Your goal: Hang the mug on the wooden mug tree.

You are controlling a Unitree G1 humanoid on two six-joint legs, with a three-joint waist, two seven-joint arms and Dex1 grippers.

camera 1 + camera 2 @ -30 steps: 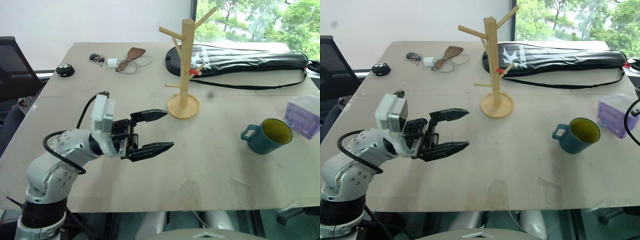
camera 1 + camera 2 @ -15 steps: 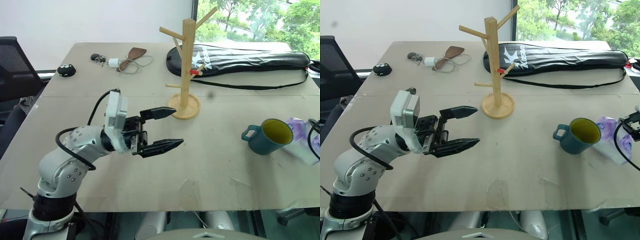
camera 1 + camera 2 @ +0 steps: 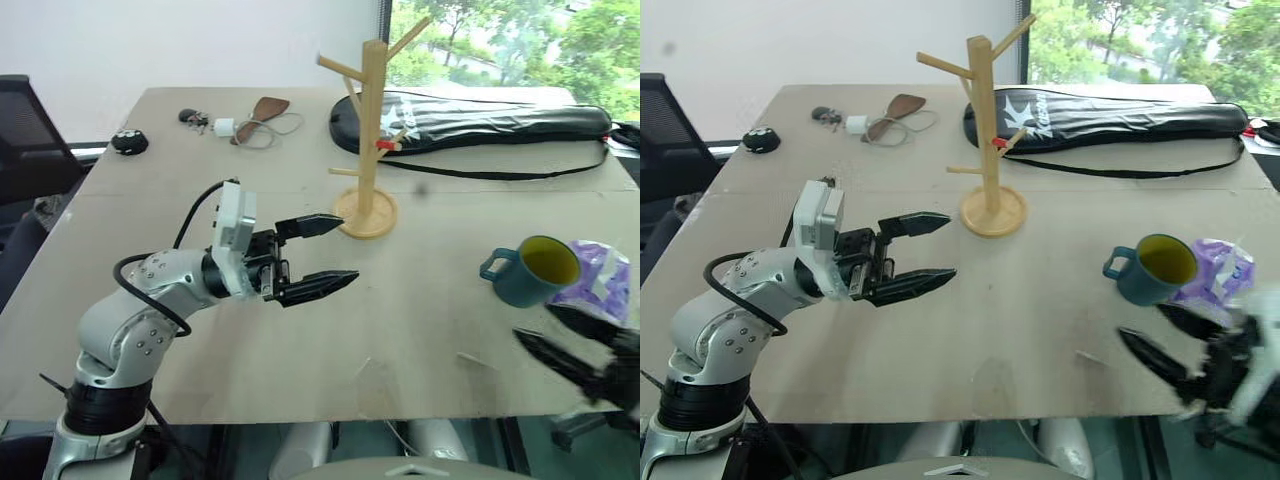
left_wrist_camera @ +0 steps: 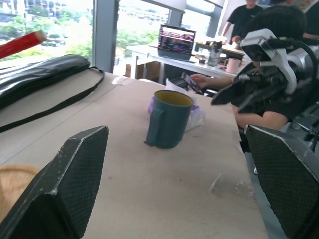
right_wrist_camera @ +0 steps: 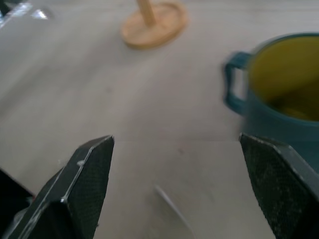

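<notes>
Teal ceramic, the mug [image 3: 530, 269] is standing upright at the table's [image 3: 300, 170] right side, well apart from the wooden mug tree [image 3: 368, 140], while we are holding the right gripper [image 3: 1180, 350] spread just near of it, and the left gripper [image 3: 318, 256], also spread, empty mid-table.

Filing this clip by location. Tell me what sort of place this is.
Probably an office or lab workspace. A big worktable stands by a window with trees outside, an office chair sits at its edge, and the left wrist view shows a desk with an open laptop and seated people.
</notes>
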